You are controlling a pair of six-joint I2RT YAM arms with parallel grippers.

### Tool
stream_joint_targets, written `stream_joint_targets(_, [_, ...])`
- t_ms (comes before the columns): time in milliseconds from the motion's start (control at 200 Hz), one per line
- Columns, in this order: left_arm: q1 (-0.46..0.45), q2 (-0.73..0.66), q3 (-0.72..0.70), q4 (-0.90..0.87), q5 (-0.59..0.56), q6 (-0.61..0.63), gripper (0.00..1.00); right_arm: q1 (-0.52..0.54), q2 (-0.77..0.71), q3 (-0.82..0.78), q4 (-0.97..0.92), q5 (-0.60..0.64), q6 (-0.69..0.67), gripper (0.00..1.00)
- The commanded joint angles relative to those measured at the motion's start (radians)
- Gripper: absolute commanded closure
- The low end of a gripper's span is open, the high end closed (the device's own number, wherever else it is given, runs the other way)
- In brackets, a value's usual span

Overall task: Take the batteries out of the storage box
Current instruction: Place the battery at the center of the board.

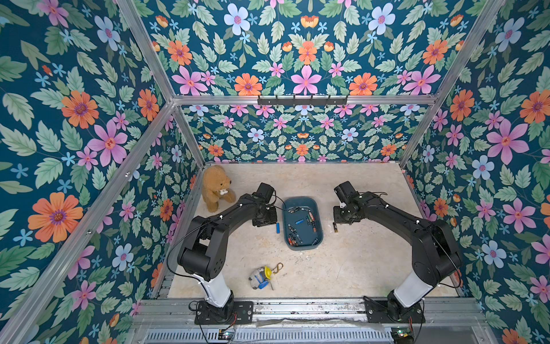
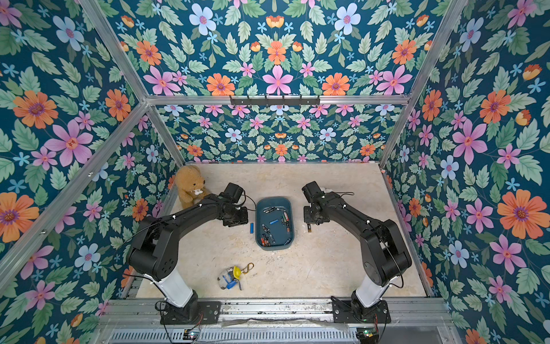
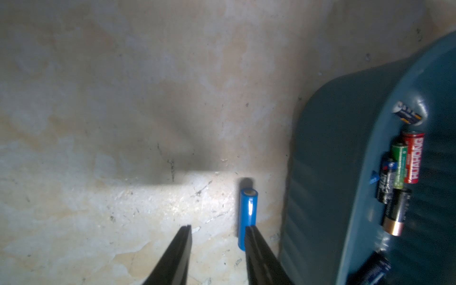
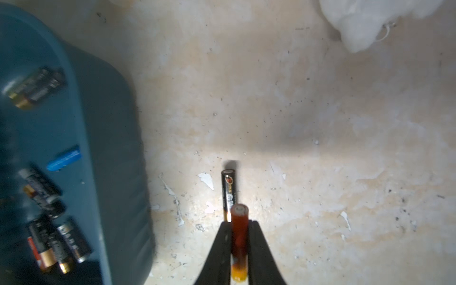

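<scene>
Two are already out on the mottled beige worktop (image 1: 357,262): a blue cylindrical battery (image 1: 278,228) left and a black-gold battery (image 1: 335,227) right of the shallow teal plastic storage box (image 1: 301,199) mid-frame; the right claw (image 4: 239,223) grips an orange battery (image 4: 238,234), the left claw (image 3: 218,227) gapes empty, many batteries (image 1: 293,238) remain inside.

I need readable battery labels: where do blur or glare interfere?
Left wrist view: the batteries in the storage box are slightly smeared, the blue battery carries a glare streak. Right wrist view: the box's batteries are badly blurred, the orange battery between the jaws soft. Both top views: evenly lit, labels too small.
</scene>
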Motion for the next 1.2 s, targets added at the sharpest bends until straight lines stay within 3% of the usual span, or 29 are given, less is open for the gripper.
stream_joint_targets(0, [0.0, 0.003, 0.002, -0.018, -0.001, 0.006, 0.58, -0.017, -0.003, -0.033, 0.026, 0.012, -0.015, 0.84])
stream_joint_targets(1195, [0.0, 0.014, 0.002, -0.016, 0.007, 0.003, 0.58, -0.053, 0.087, -0.098, 0.122, -0.021, -0.067, 0.83])
